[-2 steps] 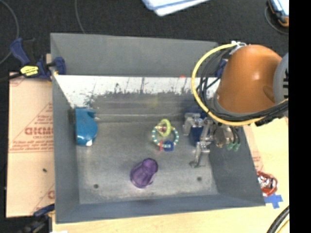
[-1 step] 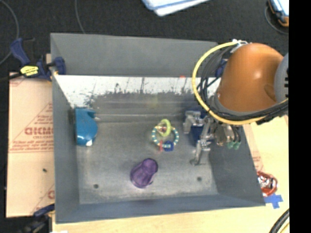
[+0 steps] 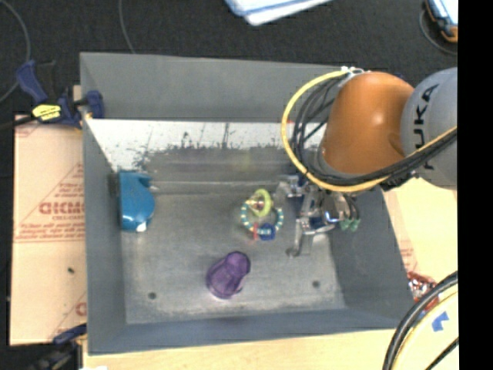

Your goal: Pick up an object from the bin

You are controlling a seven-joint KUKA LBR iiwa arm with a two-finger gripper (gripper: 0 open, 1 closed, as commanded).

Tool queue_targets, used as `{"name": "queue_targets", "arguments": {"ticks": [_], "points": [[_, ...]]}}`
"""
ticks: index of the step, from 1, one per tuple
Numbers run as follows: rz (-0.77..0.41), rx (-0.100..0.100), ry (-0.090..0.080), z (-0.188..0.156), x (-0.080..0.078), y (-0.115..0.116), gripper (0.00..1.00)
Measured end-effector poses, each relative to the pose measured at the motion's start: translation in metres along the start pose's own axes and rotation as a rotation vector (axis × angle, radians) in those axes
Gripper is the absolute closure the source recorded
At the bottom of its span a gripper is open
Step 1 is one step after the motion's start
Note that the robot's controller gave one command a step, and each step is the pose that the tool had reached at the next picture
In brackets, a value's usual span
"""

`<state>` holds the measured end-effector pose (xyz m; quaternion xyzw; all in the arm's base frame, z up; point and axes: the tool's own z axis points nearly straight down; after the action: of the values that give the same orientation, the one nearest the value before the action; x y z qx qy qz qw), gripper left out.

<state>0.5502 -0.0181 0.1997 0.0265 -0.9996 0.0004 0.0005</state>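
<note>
The hand (image 3: 308,233) hangs low in the right half of the bin (image 3: 231,91), under the arm's orange cover and near the right wall. Whether it is open or closed, or has hold of anything, cannot be told. Just beside it, toward the middle of the bin floor, lies a small toy of coloured rings (image 3: 260,214); a purple lump (image 3: 228,274) sits near the front edge, and a blue block (image 3: 135,201) rests against the left wall.
</note>
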Motion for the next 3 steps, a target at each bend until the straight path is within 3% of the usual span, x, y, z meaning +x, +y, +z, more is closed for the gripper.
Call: {"name": "queue_targets", "arguments": {"ticks": [1, 2, 3], "points": [[-0.023, 0.002, -0.012, 0.016, -0.037, -0.017, 0.00], [-0.059, 0.002, -0.008, 0.075, -0.089, -0.021, 0.00], [-0.007, 0.003, -0.028, 0.114, -0.049, -0.013, 0.00]]}}
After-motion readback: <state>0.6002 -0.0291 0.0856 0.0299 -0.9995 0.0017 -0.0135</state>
